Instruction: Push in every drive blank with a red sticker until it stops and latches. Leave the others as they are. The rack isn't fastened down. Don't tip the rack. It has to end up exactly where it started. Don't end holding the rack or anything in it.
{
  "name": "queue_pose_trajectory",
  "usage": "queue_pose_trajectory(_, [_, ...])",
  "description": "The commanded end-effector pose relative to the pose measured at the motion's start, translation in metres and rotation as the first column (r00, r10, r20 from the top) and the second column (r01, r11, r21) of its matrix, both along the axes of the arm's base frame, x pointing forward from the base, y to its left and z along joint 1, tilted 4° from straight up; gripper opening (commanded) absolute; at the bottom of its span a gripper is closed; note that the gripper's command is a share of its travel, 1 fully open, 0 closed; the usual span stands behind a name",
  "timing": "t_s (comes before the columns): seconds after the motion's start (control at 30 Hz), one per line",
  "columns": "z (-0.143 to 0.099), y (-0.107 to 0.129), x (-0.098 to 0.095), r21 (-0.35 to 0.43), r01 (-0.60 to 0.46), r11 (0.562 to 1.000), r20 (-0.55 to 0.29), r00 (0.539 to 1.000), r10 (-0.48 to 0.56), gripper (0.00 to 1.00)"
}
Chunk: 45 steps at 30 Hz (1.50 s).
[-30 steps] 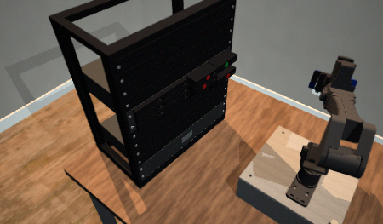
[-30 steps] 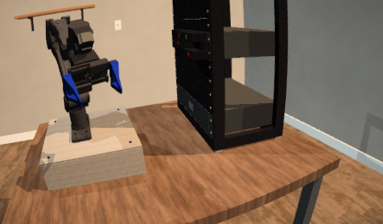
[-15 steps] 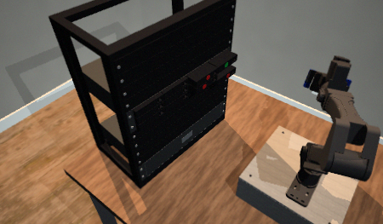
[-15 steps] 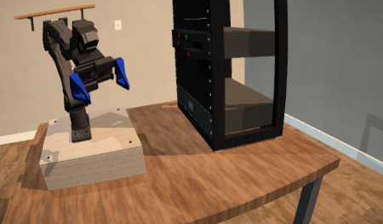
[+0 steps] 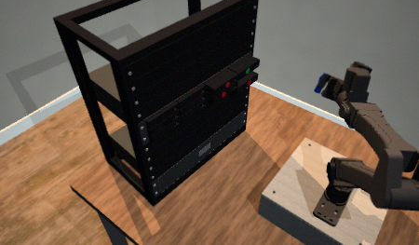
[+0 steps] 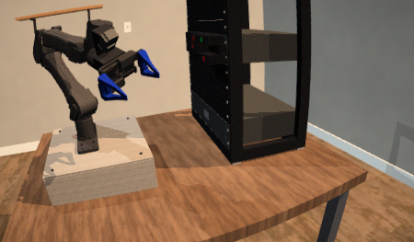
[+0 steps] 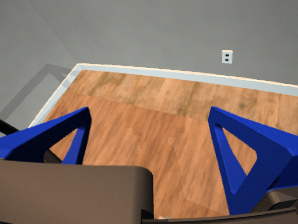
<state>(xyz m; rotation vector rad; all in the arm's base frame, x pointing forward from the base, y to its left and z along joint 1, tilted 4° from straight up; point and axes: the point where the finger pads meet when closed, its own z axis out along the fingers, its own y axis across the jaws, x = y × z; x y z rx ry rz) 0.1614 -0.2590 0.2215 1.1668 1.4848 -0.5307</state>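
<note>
Because it is not fastened down, the tall black open-frame metal rack (image 5: 126,52) stands upright on the brown wooden worktop (image 6: 258,199), its dark front panel turned toward the arm's side. About halfway up that front, four short black drive blanks jut out, long axes running into the rack: three with red stickers (image 5: 227,85), one with a green sticker (image 5: 248,70). Well apart, the dark grey arm's blue-fingered hand (image 6: 130,74) hangs at about their height, spread wide and empty, probably free to push.
</note>
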Motion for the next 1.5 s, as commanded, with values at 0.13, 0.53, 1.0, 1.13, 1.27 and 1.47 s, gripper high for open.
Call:
queue_pose_trajectory(0.13, [0.004,0.038,0.027,0.064,-0.066,0.996,0.181,0.982,0.053,1.0])
queue_pose_trajectory(0.53, [0.016,0.107,0.066,0.161,-0.279,0.947,0.45,0.874,0.181,1.0])
queue_pose_trajectory(1.0, [0.019,0.199,0.084,0.31,-0.58,0.753,0.726,0.656,0.206,1.0])
queue_pose_trajectory(1.13, [0.024,0.209,0.084,0.322,-0.616,0.719,0.756,0.624,0.197,1.0])
queue_pose_trajectory(1.27, [0.021,0.227,0.083,0.353,-0.669,0.654,0.791,0.587,0.174,1.0])
queue_pose_trajectory(1.47, [0.022,0.246,0.081,0.381,-0.727,0.572,0.828,0.544,0.14,1.0])
